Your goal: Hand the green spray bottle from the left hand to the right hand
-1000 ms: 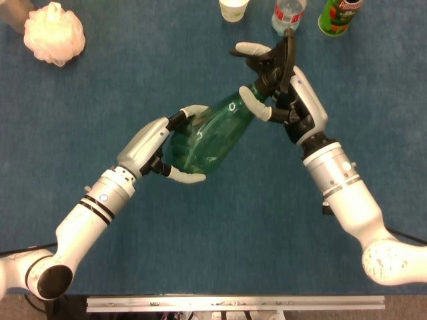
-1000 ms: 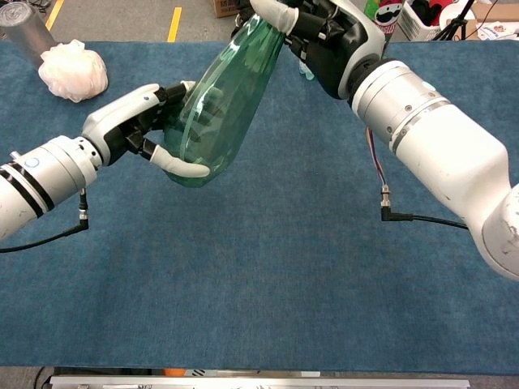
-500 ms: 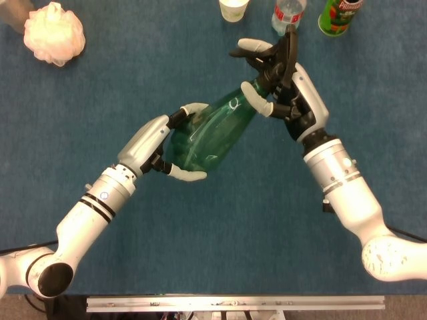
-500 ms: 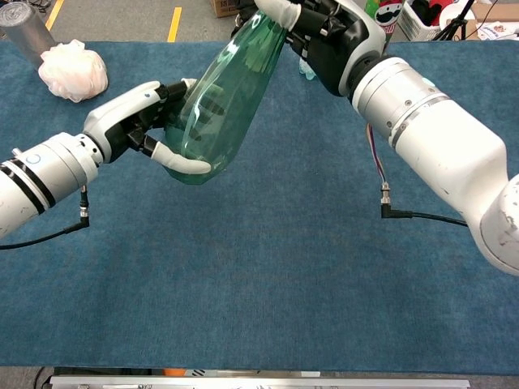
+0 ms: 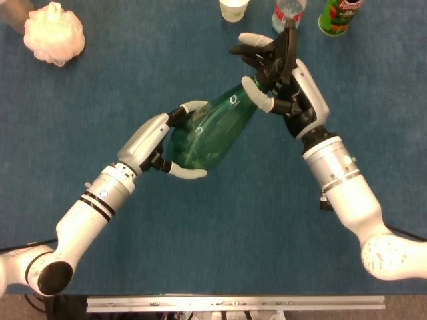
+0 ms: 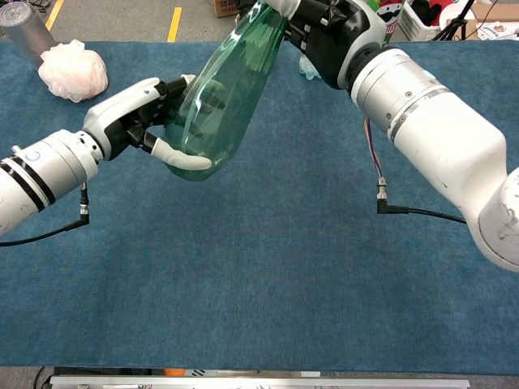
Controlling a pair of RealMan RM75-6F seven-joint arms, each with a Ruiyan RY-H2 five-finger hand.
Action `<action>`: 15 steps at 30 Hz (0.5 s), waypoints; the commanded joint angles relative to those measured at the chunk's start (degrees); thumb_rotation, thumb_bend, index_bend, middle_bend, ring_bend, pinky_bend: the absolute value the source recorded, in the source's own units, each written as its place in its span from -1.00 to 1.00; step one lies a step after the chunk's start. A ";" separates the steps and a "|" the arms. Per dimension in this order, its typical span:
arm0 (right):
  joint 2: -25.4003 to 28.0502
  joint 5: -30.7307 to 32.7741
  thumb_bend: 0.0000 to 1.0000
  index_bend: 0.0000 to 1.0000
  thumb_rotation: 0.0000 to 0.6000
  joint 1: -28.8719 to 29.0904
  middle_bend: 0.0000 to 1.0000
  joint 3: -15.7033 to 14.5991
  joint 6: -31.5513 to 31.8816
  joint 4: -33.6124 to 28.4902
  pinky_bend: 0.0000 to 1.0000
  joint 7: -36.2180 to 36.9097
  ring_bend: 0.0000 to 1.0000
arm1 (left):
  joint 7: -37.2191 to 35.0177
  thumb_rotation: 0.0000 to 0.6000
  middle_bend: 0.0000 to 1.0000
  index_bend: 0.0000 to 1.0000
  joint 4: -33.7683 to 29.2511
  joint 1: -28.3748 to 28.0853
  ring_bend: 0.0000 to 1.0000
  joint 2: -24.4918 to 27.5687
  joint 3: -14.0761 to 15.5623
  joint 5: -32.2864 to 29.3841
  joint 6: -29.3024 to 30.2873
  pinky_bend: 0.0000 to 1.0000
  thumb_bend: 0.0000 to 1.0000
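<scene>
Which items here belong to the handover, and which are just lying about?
In the job:
translucent green plastic spray bottle, off the table
left hand, gripping its base
right hand, at its neck

Lying about:
pale mesh bath sponge
white paper cup
clear water bottle
green can

bottle [image 5: 210, 130] + both hands almost still

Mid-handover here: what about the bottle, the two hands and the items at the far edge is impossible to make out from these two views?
- Right hand on the green spray bottle: head view, fingers cover the neck, so grip firmness is unclear; chest view crops the hand at the top edge.
- Left hand: its contact on the far side is hidden behind the bottle's body in the chest view.
- Cup, clear bottle, green can: cut by the head view's top edge; labels unreadable.
</scene>
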 commanded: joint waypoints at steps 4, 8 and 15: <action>-0.16 0.16 -0.03 -0.07 1.00 0.24 -0.34 -0.03 0.03 0.05 -0.75 -0.50 -0.65 | -0.36 1.00 -0.66 -0.71 0.08 -0.01 -0.73 0.15 -0.10 0.00 -0.04 0.02 -0.59; -0.40 0.41 -0.02 -0.06 1.00 0.36 -0.32 0.09 0.20 0.30 -0.70 -0.68 -0.60 | -0.54 1.00 -0.67 -0.71 0.13 -0.02 -0.73 0.20 -0.21 -0.01 0.01 0.02 -0.60; -0.40 0.63 -0.02 -0.06 1.00 0.40 -0.27 0.41 0.45 0.24 -0.61 -0.94 -0.53 | -0.61 1.00 -0.68 -0.74 0.20 -0.10 -0.73 0.24 -0.33 -0.10 0.01 0.02 -0.59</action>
